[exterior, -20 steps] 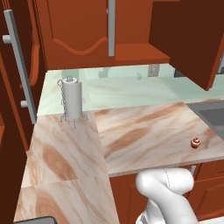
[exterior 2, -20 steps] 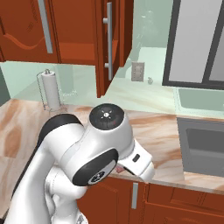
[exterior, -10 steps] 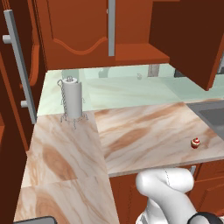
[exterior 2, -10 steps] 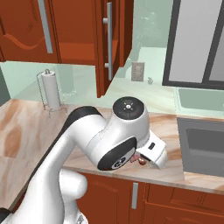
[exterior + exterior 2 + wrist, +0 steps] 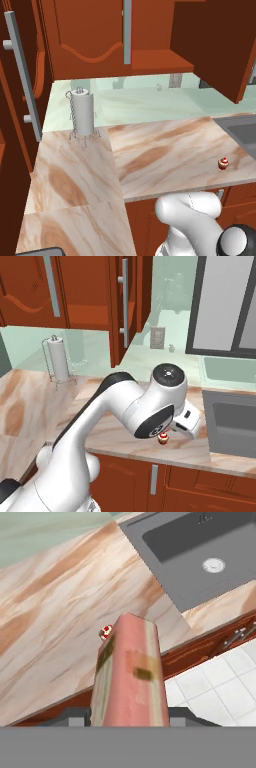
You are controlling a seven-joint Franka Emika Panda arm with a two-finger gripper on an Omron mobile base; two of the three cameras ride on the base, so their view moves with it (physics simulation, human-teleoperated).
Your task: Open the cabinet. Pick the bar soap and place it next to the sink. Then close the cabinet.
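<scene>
In the hand view we see the bar soap (image 5: 129, 674) standing up from the bottom centre of the frame, a pinkish-tan block with redder edges. It sits between the fingers of the end effector (image 5: 129, 719), which is partly closed and clamped on it; only the dark bases of the fingers show at either side of the block.

Just past the top of the soap, near the middle of the frame, a small red-and-white cupcake (image 5: 106, 631) rests on the marbled tabletop (image 5: 55, 617), close to its front edge. Further off, at the upper right, lies the dark grey sink (image 5: 200, 557).

In the right base view the arm's wrist hangs over the cupcake (image 5: 163, 437) at centre frame. Beyond, at upper left, the paper-towel holder (image 5: 59, 360) stands below the cabinet (image 5: 90, 291), whose door is swung open.
</scene>
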